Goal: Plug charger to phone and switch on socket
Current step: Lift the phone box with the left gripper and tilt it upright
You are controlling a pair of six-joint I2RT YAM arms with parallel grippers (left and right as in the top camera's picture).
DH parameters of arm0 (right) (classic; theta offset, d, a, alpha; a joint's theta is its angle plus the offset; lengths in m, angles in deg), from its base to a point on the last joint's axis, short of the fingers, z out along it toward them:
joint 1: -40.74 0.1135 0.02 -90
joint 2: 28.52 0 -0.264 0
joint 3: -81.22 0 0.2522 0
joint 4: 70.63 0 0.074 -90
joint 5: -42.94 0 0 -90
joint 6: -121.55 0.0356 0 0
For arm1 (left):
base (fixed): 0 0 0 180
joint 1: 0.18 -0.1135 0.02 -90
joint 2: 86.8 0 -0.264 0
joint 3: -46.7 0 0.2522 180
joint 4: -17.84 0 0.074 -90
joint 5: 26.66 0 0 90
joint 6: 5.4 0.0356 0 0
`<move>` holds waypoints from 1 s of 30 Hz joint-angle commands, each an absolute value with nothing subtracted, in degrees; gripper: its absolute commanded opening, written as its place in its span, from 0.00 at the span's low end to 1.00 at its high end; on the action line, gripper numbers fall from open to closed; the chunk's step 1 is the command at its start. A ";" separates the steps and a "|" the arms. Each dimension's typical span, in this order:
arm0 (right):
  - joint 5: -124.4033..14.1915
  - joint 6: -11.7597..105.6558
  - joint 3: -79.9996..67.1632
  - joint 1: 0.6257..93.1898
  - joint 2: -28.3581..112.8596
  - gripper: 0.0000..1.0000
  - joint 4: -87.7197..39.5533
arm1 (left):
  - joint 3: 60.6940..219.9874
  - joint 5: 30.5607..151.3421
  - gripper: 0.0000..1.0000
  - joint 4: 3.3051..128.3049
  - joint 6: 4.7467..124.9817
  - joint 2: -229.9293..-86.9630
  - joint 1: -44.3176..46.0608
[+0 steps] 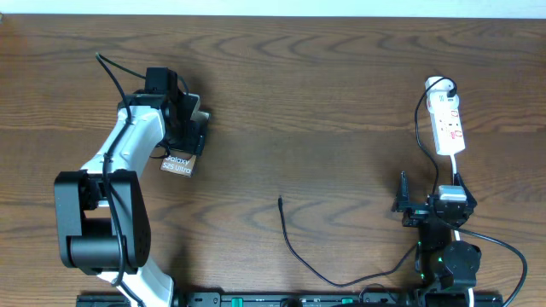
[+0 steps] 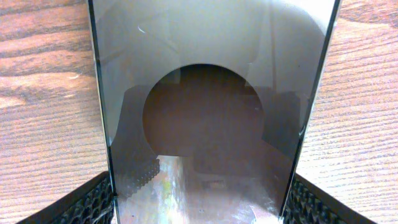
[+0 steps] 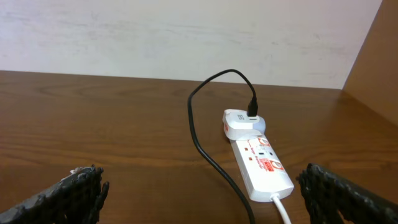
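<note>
My left gripper (image 1: 189,136) is shut on the phone (image 1: 180,163), whose "Galaxy S25 Ultra" end sticks out toward the table front. In the left wrist view the phone's glossy face (image 2: 211,112) fills the frame between the two finger pads (image 2: 199,205). The charger cable (image 1: 294,247) lies on the table at centre front, its plug tip (image 1: 280,200) free and pointing away. The white socket strip (image 1: 448,124) lies at the far right with a white adapter plugged in; it also shows in the right wrist view (image 3: 261,165). My right gripper (image 1: 426,207) is open and empty, just in front of the strip.
The wooden table (image 1: 324,102) spans the view. The black cable (image 3: 208,149) loops from the adapter past the strip toward the right arm. The strip's white cord (image 3: 283,211) runs toward the right gripper. A pale wall (image 3: 186,37) stands behind the table.
</note>
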State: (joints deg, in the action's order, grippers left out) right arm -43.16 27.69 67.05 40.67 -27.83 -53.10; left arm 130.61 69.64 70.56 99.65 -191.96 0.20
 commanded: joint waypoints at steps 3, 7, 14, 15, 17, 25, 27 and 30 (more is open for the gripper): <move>-42.70 26.97 67.14 41.06 -28.18 0.99 -52.90 | 131.29 71.87 0.07 70.78 94.97 -190.43 0.05; -42.70 26.97 67.14 41.06 -28.18 0.99 -52.90 | 131.42 80.63 0.07 70.58 93.46 -190.06 0.05; -42.70 26.97 67.14 41.06 -28.18 0.99 -52.90 | 131.64 97.92 0.07 66.84 85.44 -189.25 0.05; -42.70 26.97 67.14 41.06 -28.18 0.99 -52.90 | 131.64 100.79 0.07 65.88 83.80 -189.23 0.03; -42.70 26.97 67.14 41.06 -28.18 0.99 -52.90 | 131.64 105.18 0.07 64.13 80.26 -189.23 0.03; -42.70 26.97 67.14 41.06 -28.18 0.99 -52.90 | 131.64 121.29 0.07 55.19 59.74 -189.23 0.03; -42.70 26.97 67.14 41.06 -28.18 0.99 -52.90 | 131.64 124.37 0.08 53.23 54.43 -189.23 0.03; -42.70 26.97 67.14 41.06 -28.18 0.99 -52.90 | 131.64 128.96 0.08 49.79 47.11 -189.23 0.03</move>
State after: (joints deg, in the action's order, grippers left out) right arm -43.16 27.69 67.05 40.67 -27.83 -53.10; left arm 130.61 118.45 52.16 60.04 -191.35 0.20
